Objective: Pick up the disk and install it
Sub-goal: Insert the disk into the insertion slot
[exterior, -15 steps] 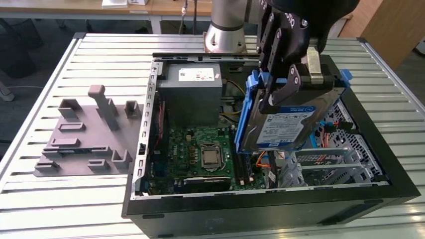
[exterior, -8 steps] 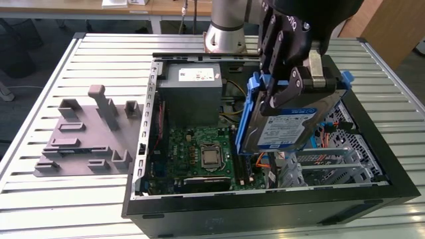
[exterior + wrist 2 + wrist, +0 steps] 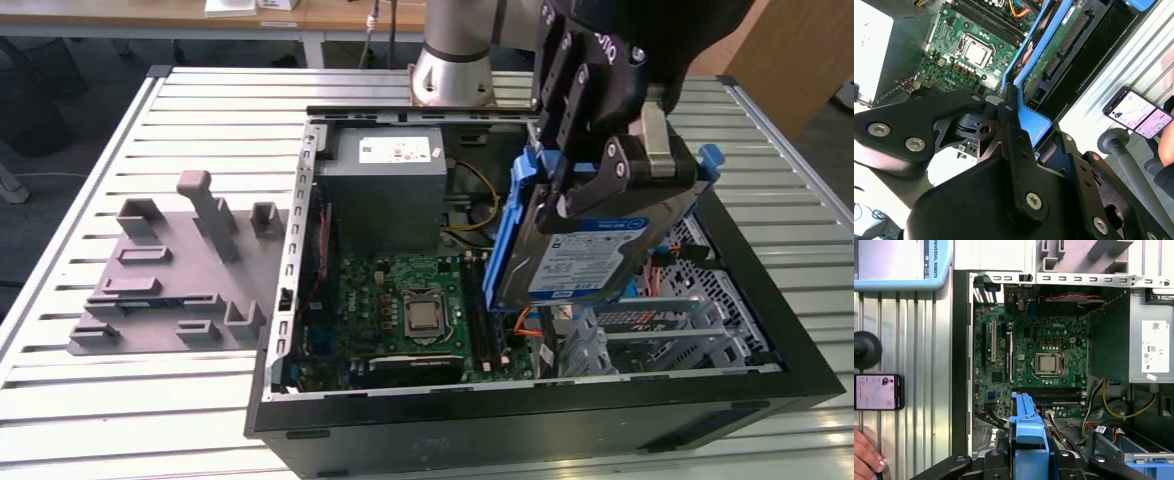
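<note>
the hand (image 3: 625, 172) is closed on the disk (image 3: 587, 255), its black fingers (image 3: 582, 196) pressed against the drive's upper end at the blue side rails. the disk hangs right of centre in the exterior view, steeply tilted and almost on edge, with its blue-and-white label facing the camera. it sits over the open computer case (image 3: 534, 425), between the motherboard (image 3: 394, 300) and the silver drive cage (image 3: 667, 330). i cannot tell whether its lower edge touches anything inside. the processor (image 3: 424, 315) lies on the exterior view's left of the disk, and the grey power supply (image 3: 380, 190) is further up the frame. the case stands on a slatted table (image 3: 120, 400), with a grey fixture (image 3: 174, 275) well apart at the left of the frame. in both wrist views the blue rail (image 3: 1029, 427) shows between the fingers. a phone (image 3: 876, 391) lies on the table outside the case.
</note>
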Available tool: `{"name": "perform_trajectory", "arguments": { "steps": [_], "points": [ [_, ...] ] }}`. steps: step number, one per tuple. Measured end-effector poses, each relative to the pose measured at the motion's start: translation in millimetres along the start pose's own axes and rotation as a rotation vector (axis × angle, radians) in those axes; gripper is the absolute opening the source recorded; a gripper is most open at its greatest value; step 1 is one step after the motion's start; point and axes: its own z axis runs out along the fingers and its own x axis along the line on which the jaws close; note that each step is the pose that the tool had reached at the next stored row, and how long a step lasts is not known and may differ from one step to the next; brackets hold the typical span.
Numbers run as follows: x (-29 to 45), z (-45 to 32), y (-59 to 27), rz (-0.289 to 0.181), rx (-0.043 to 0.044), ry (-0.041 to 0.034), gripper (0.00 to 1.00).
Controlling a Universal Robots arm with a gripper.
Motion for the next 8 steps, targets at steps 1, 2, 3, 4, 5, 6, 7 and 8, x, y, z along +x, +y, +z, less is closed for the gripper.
{"name": "perform_trajectory", "arguments": {
  "steps": [1, 2, 3, 4, 5, 6, 7, 8],
  "points": [
    [-0.1, -0.1, -1.3, 0.000, -0.0001, 0.0002, 0.36],
    [0.0, 0.0, -2.7, 0.000, 0.0000, 0.0001, 0.36],
    [0.0, 0.1, -3.8, 0.000, 0.0000, 0.0000, 0.36],
    [-0.1, 0.1, -4.9, 0.000, 0.0000, 0.0000, 0.36],
    [-0.1, 0.1, -5.8, 0.000, 0.0000, 0.0000, 0.36],
    [-0.1, 0.1, -6.5, 0.000, 0.0000, 0.0001, 0.36],
    [-0.1, 0.1, -7.2, 0.000, 0.0000, 0.0001, 0.36],
    [-0.1, 0.2, -8.0, 0.000, 0.0000, 0.0001, 0.36]
  ]
}}
